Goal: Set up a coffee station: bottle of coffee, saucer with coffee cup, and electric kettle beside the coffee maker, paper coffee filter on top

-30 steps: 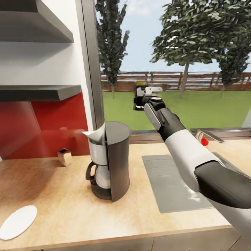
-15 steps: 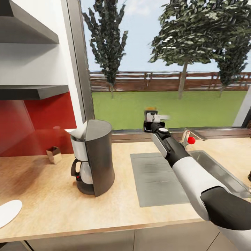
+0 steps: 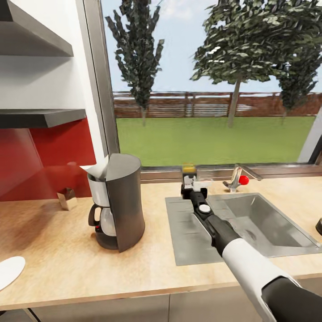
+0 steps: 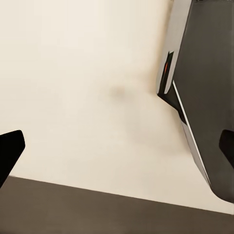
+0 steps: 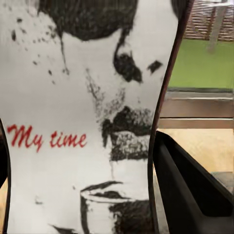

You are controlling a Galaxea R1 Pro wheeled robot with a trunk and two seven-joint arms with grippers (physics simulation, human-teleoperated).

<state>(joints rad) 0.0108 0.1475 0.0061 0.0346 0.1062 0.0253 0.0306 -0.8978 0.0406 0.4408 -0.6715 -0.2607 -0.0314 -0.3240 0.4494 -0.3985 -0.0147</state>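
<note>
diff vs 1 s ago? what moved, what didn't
Right arm came down: the right gripper, shut on the bottle of coffee, dropped from window height to just above the sink's back edge. Head camera panned right. Coffee maker, filter and saucer stayed put.

**Kitchen counter under a wide garden window**

You are looking across a light wooden countertop (image 3: pixel 67 264) running beneath a large window (image 3: pixel 214 85). Daylight is coming in from a green lawn (image 3: pixel 201 138), a brown slatted fence (image 3: pixel 210 103) and tall trees (image 3: pixel 250 40) under a pale blue sky. A steel sink (image 3: pixel 250 223) with a drainboard is sitting in the counter, its tap (image 3: pixel 237 179) showing a red knob. To the left, a red backsplash (image 3: pixel 49 156) is running below two grey wall shelves (image 3: pixel 40 117) on a white wall.
</note>
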